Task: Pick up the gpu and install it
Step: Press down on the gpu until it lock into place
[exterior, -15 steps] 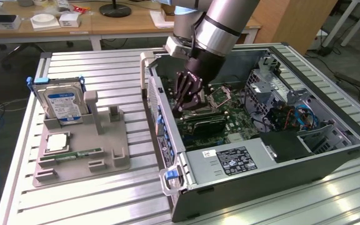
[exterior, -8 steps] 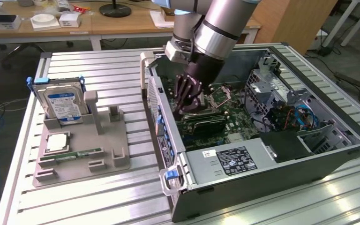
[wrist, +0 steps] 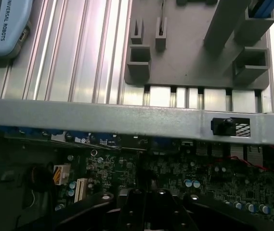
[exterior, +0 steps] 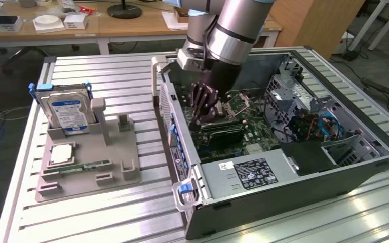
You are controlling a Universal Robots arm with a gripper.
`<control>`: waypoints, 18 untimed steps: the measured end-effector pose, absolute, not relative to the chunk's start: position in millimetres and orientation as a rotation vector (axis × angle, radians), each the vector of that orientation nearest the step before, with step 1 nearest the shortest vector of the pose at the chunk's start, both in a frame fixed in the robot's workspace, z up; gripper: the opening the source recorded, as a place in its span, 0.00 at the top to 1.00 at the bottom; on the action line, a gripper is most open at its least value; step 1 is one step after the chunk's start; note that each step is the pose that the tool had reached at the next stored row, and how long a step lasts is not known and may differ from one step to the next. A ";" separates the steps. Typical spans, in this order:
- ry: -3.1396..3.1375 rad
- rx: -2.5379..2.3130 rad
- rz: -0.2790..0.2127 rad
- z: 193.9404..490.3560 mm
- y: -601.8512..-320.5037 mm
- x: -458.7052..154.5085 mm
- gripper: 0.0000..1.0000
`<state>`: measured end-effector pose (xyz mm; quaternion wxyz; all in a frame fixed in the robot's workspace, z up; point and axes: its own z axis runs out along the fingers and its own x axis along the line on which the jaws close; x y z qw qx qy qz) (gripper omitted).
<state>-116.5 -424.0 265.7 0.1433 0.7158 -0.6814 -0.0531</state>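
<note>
- ribbed metal tabletop (exterior: 113,71) carrying a grey parts holder (exterior: 113,152) and an open computer case (exterior: 356,167).
- parts holder: a hard drive (exterior: 66,109) with a blue-and-white label stands upright in its rear slot; a slim green memory stick (exterior: 86,165) stands on its long edge near its front; a square silvery chip (exterior: 63,153) lies between them; the other slots stand vacant.
- computer case: side panel off, green motherboard (exterior: 248,126) exposed, power supply (exterior: 248,174) with a white-and-black label at the near end, drive cage with blue and red cables (exterior: 316,126) toward the exterior view's right.
- case wall (wrist: 127,118) runs as a grey band between the parts holder and the motherboard in the wrist view.
- gripper (exterior: 204,109), dark, lowered inside the case over the motherboard with its fingers pressed together.
- gpu (exterior: 225,131): a thin dark card, edge-on, lying along the motherboard just below the gripper; whether the fingers pinch it cannot be told.
- wooden desks (exterior: 113,25) with small boxes stand behind the tabletop.
</note>
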 end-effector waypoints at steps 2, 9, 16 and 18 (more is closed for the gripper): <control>-1.971 2.070 -0.137 264.7 -423.9 -117.9 0.90; -1.981 2.074 -0.083 263.3 -423.5 -125.8 0.90; -1.991 2.074 -0.029 262.4 -415.9 -128.0 0.90; -1.996 2.078 -0.019 262.2 -415.7 -128.0 0.90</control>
